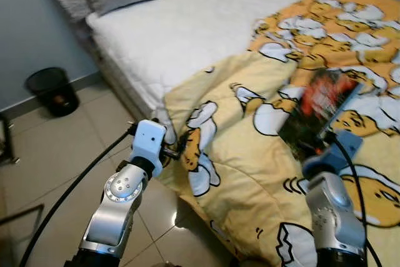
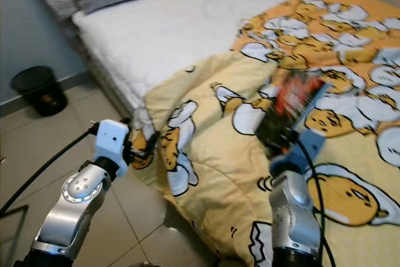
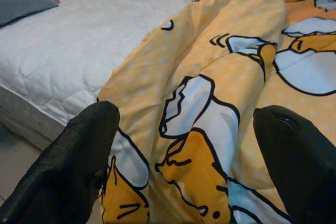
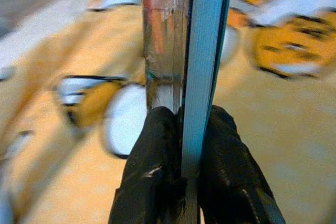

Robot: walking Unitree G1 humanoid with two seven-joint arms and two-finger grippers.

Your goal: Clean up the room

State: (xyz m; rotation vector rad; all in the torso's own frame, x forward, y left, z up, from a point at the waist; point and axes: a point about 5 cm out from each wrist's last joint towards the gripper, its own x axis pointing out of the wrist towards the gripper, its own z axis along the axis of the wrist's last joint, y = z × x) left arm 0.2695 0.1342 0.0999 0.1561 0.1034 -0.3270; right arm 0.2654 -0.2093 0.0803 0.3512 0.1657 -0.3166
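No legible text or labels

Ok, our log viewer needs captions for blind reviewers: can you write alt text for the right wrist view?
The right gripper is shut on a thin book, seen edge-on with a glossy dark cover and a pale blue edge, held upright between its black fingers. Behind it, blurred, lies a yellow blanket printed with cartoon eggs.

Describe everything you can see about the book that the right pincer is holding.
The book is thin, with a glossy dark cover printed in red and a pale blue edge. It is closed and tilted above the yellow blanket, lifted off it as far as the head views show. The right pincer clamps its lower edge between both black fingers. The cover's printing is too blurred to read.
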